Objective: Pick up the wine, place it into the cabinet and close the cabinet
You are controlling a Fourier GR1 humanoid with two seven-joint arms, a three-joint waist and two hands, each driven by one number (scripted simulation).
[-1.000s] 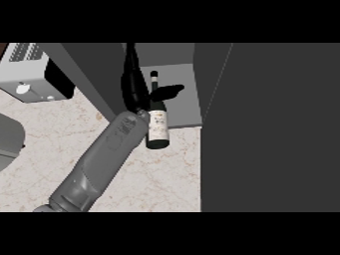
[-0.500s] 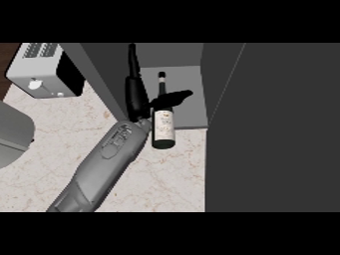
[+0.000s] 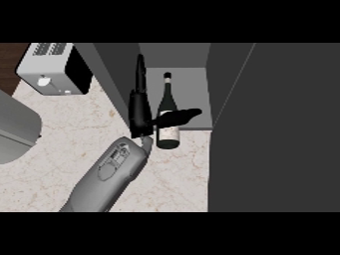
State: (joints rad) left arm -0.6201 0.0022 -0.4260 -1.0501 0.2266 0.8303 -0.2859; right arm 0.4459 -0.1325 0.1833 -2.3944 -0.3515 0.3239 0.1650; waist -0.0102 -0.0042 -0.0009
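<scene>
**Wine bottle at the mouth of the open cabinet**

A dark grey door [image 3: 283,127] fills the right side of the head view, running from the top of the scene to the bottom. Left of it stands the cabinet [image 3: 176,57], open, with its grey floor showing between a slanted left wall and the door. The marbled counter [image 3: 47,169] spreads across the lower left. A large rounded grey object [image 3: 3,127] sits at the left edge; what it is cannot be told. Above it, at the top left, a white toaster [image 3: 51,69] rests on the counter beside the cabinet's left wall.

One grey forearm [image 3: 110,177] comes up from the lower edge toward the cabinet. Which arm it is cannot be told for certain from this view; it lies left of centre. Its black hand [image 3: 144,112] reaches the cabinet's opening: long fingers stretch straight up along the left wall, while the thumb [image 3: 178,117] lies across the bottle's body. Whether the fingers close round the bottle cannot be told.

The wine bottle [image 3: 168,133] lies with its neck pointing into the cabinet and its base toward the counter. Its upper part is over the cabinet floor; its labelled lower end projects past the front edge over the counter.
</scene>
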